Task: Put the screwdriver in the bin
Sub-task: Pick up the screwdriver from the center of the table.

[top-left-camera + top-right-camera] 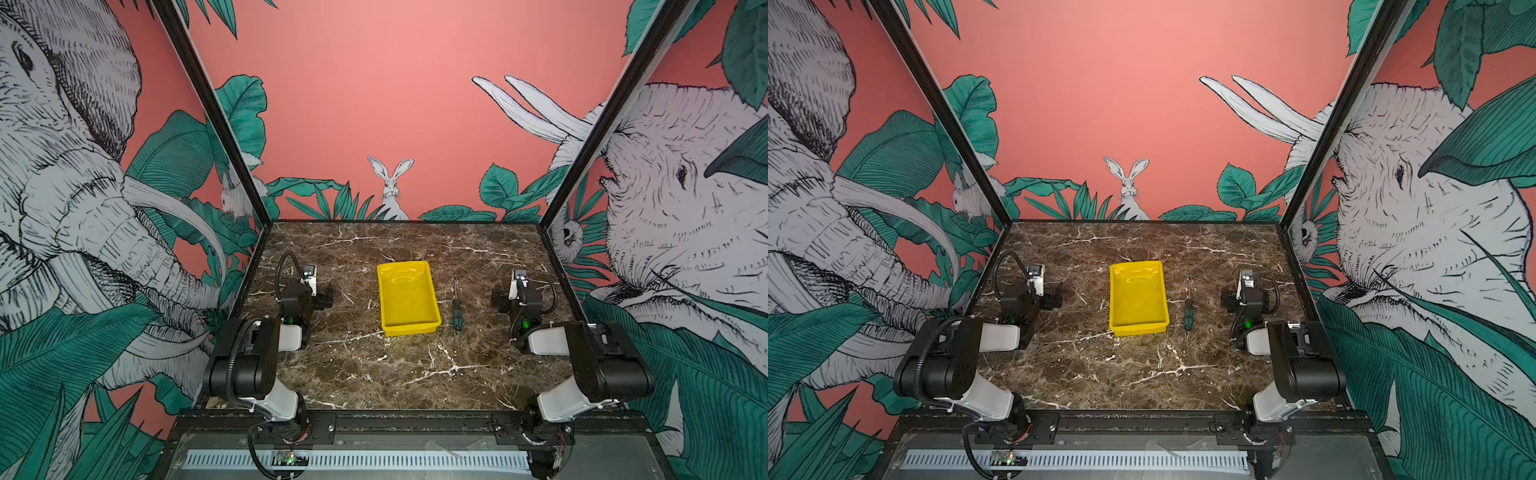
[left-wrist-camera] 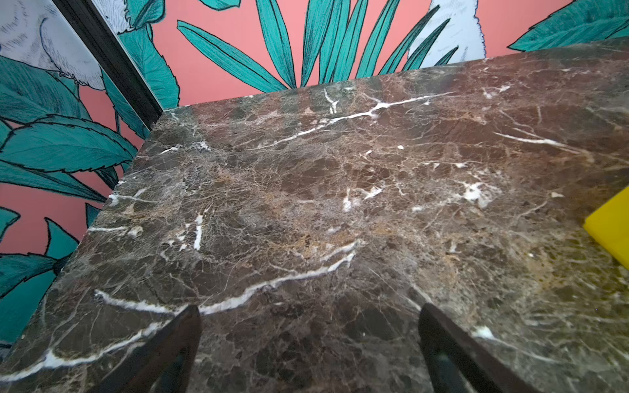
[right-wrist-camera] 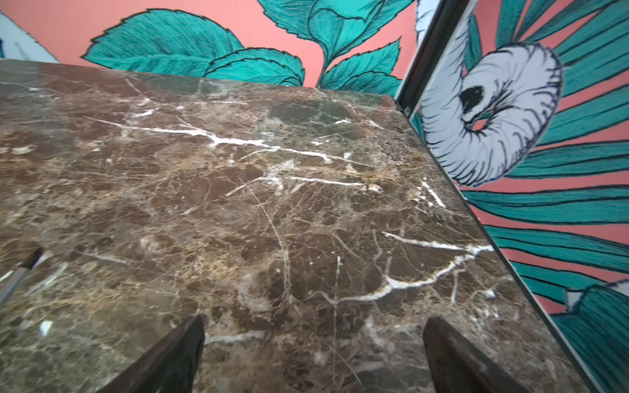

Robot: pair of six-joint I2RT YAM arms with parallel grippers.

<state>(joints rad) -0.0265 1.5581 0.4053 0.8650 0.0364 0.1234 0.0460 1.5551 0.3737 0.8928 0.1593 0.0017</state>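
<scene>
A screwdriver (image 1: pixel 456 309) lies flat on the marble worktop (image 1: pixel 374 374), just beside the yellow bin (image 1: pixel 407 299). Its length runs parallel to the bin's long walls, handle toward the robot. The right arm (image 1: pixel 525 303) is nearer than the left arm (image 1: pixel 297 303); both have jaws apart, holding nothing.

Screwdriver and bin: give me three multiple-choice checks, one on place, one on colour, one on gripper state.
1. The screwdriver lies: A in the bin; B on the table, right of the bin; C in a gripper.
2. The bin is: A red; B blue; C yellow.
3. The right gripper is: A open and empty; B shut on the screwdriver; C shut on the bin.
Key: B, it rests on the table beside the bin; C, its walls are bright yellow; A, its jaws stand apart over bare table.
</scene>
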